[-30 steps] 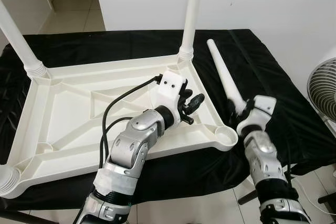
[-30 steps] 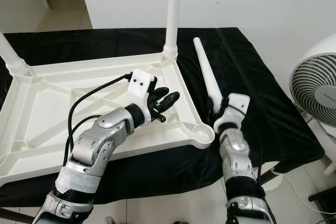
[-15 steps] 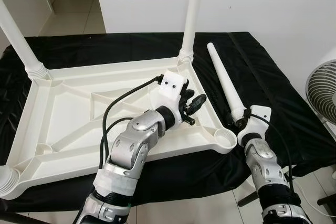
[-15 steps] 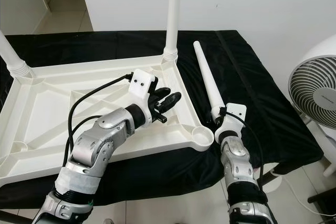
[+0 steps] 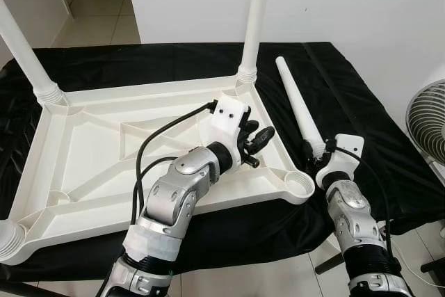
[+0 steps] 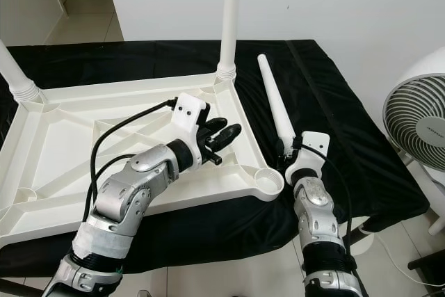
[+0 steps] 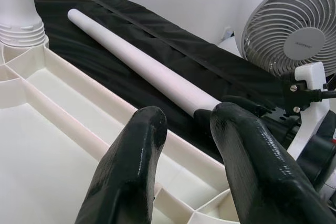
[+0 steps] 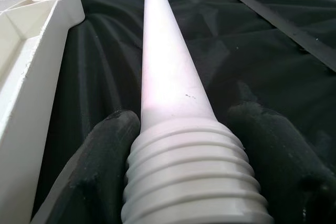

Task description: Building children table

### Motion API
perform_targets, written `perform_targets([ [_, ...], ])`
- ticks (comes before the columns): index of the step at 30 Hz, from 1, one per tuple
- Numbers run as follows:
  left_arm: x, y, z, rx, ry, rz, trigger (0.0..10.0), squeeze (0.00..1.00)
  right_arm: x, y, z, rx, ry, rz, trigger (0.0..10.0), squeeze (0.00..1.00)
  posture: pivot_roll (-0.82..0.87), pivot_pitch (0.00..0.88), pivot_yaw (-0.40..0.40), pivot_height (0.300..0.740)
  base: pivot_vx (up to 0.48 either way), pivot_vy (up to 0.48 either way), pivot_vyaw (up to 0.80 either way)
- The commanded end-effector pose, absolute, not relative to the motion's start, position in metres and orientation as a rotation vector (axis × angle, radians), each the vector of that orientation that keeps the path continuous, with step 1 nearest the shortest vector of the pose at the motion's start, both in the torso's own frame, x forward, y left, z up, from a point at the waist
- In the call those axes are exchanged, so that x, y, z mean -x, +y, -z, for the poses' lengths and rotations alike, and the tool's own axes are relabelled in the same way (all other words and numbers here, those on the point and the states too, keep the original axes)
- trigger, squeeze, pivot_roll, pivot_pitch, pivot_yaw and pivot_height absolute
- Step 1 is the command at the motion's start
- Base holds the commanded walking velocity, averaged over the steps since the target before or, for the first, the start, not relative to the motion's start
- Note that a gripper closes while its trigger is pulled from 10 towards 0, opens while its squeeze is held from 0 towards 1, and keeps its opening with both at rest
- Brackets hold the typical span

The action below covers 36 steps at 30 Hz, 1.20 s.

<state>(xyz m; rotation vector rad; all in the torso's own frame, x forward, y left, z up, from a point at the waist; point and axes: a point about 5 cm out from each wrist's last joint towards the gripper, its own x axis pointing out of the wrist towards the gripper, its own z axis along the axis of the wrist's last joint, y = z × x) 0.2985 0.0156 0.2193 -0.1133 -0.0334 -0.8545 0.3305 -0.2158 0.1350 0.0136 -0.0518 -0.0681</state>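
Tabletop [image 5: 97, 151] of white plastic lay upside down on a black cloth [image 5: 174, 60], ribbed underside up. Screwed-in legs stood at its corners: one at the far right corner [image 5: 252, 19], another at the far left [image 5: 24, 50], and the threaded base of a third showed at the near left corner [image 5: 8, 241]. The near right corner socket [image 5: 300, 186] held no leg.

A loose tapered leg [image 5: 295, 106] lay on the cloth just beside the tabletop's right edge, its threaded end toward the robot. The right gripper [image 8: 189, 145] sat at that threaded end [image 8: 189, 177], one black finger [image 8: 100, 150] on each side of it; whether the fingers pressed on the threads or merely flanked them could not be told.

The left gripper [image 7: 184, 145] hovered over the tabletop's right part near the empty socket, its fingers [image 7: 134, 166] parted narrowly and holding nothing. A white fan [image 5: 427, 119] stood off to the right.
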Motion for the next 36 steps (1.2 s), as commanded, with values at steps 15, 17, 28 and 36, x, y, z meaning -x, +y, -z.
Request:
perform_targets([
  [15,-0.294,0.004,-0.226,0.111,-0.051,0.935,10.0,0.00,-0.311,-0.212,-0.188,0.118,-0.455,0.109,10.0,0.00,-0.03,0.092,0.025,0.740,0.000,0.000,0.00],
  [17,-0.295,0.003,-0.228,0.102,-0.057,0.946,10.0,0.00,-0.311,-0.205,-0.192,0.098,-0.458,0.071,10.0,0.00,-0.03,0.092,0.025,0.740,0.000,0.000,0.00],
  [28,-0.296,0.004,-0.231,0.101,-0.065,0.948,10.0,0.00,-0.310,-0.203,-0.173,0.098,-0.371,0.069,10.0,0.00,-0.03,0.107,0.022,0.740,0.000,0.000,0.00],
  [36,-0.296,0.004,-0.231,0.104,-0.059,0.948,10.0,0.00,-0.312,-0.203,-0.163,0.068,-0.292,0.072,10.0,0.00,-0.03,0.109,0.021,0.740,0.000,0.000,0.00],
])
